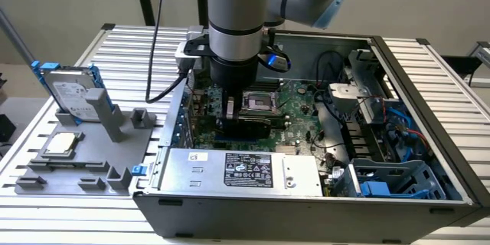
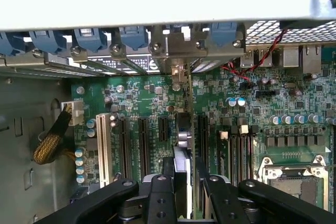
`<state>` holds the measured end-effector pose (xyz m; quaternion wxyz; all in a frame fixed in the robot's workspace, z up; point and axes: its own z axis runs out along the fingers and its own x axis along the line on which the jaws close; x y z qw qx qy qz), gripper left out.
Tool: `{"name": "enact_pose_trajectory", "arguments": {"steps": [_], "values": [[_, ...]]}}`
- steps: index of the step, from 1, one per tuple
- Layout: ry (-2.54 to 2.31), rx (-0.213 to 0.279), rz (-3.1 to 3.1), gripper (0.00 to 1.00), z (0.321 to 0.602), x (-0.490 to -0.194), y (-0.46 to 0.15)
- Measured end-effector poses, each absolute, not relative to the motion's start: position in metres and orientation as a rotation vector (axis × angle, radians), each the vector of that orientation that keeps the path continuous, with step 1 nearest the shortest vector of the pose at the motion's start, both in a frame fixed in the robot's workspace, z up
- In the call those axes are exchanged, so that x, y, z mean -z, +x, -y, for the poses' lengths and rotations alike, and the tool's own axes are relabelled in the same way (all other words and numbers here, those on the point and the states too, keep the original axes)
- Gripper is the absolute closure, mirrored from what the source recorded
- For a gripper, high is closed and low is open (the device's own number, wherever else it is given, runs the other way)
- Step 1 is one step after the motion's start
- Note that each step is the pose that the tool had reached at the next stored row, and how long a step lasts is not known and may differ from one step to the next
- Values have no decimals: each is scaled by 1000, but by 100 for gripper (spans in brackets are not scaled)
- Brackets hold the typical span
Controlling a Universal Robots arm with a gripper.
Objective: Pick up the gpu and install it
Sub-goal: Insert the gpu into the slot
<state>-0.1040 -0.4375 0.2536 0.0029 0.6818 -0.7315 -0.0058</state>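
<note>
inside the open grey metal computer case (image 1: 413, 84), the black two-finger gripper (image 2: 184, 182) sits low over the green motherboard (image 2: 252, 103), beside the empty silver cpu socket (image 1: 259, 102). the fingers (image 2: 164, 182) are pinched on the thin flat gpu card (image 2: 182, 129), which stands on edge between them. the card runs away from the wrist camera toward the case's rear slot wall, its silver metal end bracket (image 2: 178, 64) close against the row of blue slot latches (image 2: 131, 36). the card appears lined up over one of the long black expansion slots (image 2: 143, 145), but whether its edge is seated, touching or just above cannot be told.

risks from this position:
- if the card is slightly off the slot line or tilted in the grip, downward pressure could bend the board or damage the slot contacts.
- if the bracket catches on the rear wall or a latch, the card could seat at one end only.
- a partial grip could let the card slip sideways under load.

hidden or unclear:
- the card's lower edge and the slot beneath it are covered by the gripper body.
- in the exterior view the arm blocks only part of the card.
- the silver hard drive with blue rails (image 1: 73, 93) and the small square silver chip (image 1: 61, 143) rest on the grey fixture tray (image 1: 46, 182) outside the case, well apart from the work.
</note>
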Motion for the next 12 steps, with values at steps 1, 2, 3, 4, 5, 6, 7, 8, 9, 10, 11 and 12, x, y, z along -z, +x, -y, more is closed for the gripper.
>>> {"name": "enact_pose_trajectory", "arguments": {"steps": [1,2,3,4,5,6,7,8,9,10,11,12], "values": [[2138,18,2294,74,438,-254,-104],[2138,17,2294,74,438,-254,-104],[2138,17,2294,74,438,-254,-105],[2138,16,2294,74,438,-254,-105],[2138,16,2294,74,438,-254,-105],[2138,16,2294,74,438,-254,-105],[2139,16,2294,74,438,-254,-105],[2139,16,2294,74,438,-254,-105],[2139,16,2294,74,438,-254,-105],[2139,16,2293,74,438,-254,-105],[2139,16,2293,74,439,-254,-105],[2140,16,2293,74,439,-253,-105]]}}
